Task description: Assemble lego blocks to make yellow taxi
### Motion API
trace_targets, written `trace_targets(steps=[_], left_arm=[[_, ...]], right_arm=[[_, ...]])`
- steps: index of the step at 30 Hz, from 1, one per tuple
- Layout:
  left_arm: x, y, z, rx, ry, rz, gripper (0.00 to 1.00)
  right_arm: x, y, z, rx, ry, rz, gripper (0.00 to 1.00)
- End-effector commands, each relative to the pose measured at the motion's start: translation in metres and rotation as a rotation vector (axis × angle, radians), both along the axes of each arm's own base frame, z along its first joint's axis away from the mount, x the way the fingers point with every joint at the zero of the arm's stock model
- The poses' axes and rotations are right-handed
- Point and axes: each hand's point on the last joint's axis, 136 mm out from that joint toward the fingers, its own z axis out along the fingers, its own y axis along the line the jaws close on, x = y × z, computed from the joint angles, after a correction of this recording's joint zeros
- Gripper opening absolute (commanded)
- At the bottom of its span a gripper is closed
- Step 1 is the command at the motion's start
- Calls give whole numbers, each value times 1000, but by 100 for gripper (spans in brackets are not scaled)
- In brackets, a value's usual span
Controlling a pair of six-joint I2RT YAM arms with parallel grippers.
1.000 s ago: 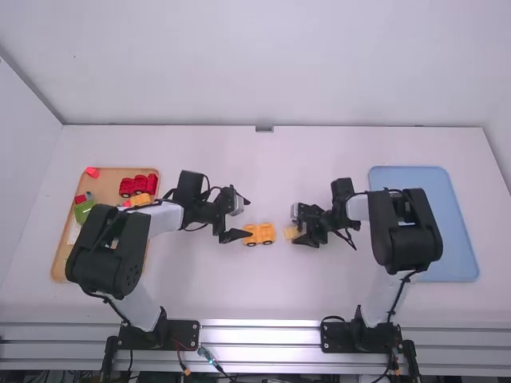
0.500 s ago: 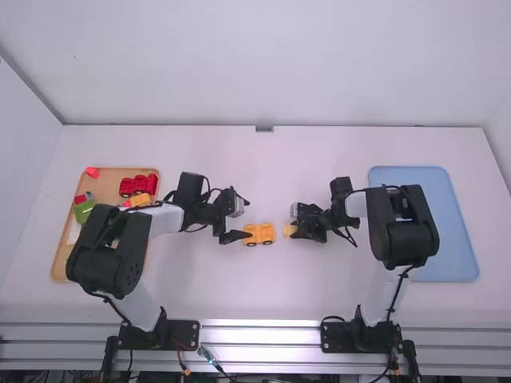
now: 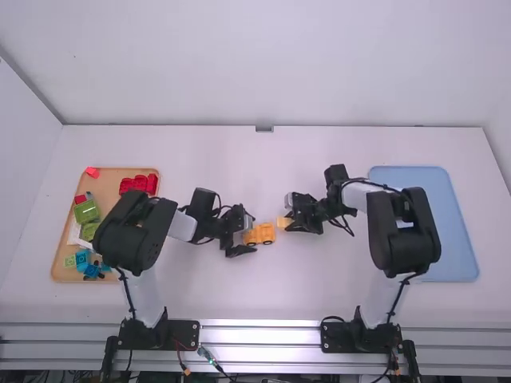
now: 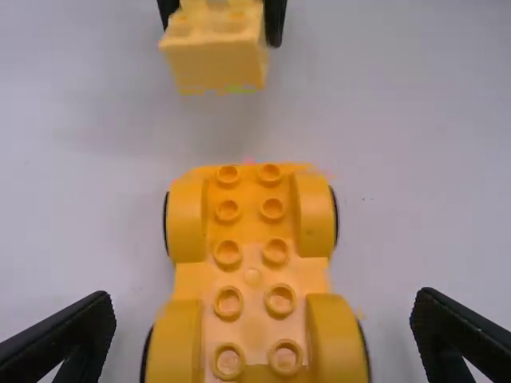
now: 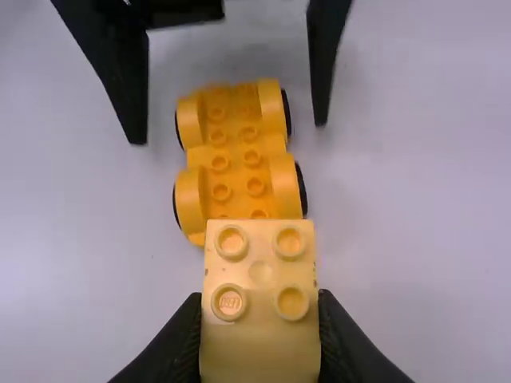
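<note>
Near the middle of the high view, the left gripper [image 3: 243, 233] has closed the gap to the yellow car base [image 4: 252, 275], moving a little down the frame since half a second ago. Its fingers are spread, one on each side of the base and apart from it, so it appears lined up to steady the wheeled piece, though nothing is gripped yet. The base sits on the white table [image 3: 239, 295] where it was, wheels down, its studs bare. Just to its right in the high view, the right gripper [image 5: 259, 335] is closed on the pale yellow block [image 5: 261, 267], studs up; it has shifted slightly up and left in the frame. The block is not on the base, so the taxi is still in two parts. With both arms now close in, the next move is probably to hold the base, bring the block over its studs and press down; a crooked block could skid the base or seat badly.
</note>
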Motion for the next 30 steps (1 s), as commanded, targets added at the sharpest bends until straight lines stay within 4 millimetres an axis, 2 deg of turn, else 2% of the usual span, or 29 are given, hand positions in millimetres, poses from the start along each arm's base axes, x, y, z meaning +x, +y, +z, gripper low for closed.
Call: trace_targets(steps=[1, 4, 6, 7, 8, 10, 12, 17, 20, 30], left_arm=[[-1, 0, -9, -12, 50, 19, 99], [1, -1, -13, -17, 44, 24, 99], [1, -1, -14, -17, 44, 23, 90], [1, -1, -13, -18, 44, 22, 82], [2, -1, -13, -18, 40, 24, 70], [1, -1, -13, -15, 20, 10, 57], [1, -1, -14, -12, 9, 3, 51], [2, 0, -14, -5, -2, 5, 49], [5, -1, -13, -6, 1, 5, 50], [6, -1, -12, -2, 20, 4, 52]], right_arm=[[3, 10, 24, 25, -70, 27, 17], [-1, 19, 27, 31, -86, 56, 17], [-4, 23, 27, 31, -77, 63, 17], [-5, 25, 27, 30, -68, 63, 17], [-7, 29, 27, 29, -57, 60, 16], [-8, 36, 25, 26, -54, 58, 15], [-8, 41, 20, 13, -63, 53, 14], [-6, 53, 4, -7, -72, -7, 13], [-15, 56, -6, -18, -89, 5, 13], [-16, 48, -12, -40, -72, -17, 13]])
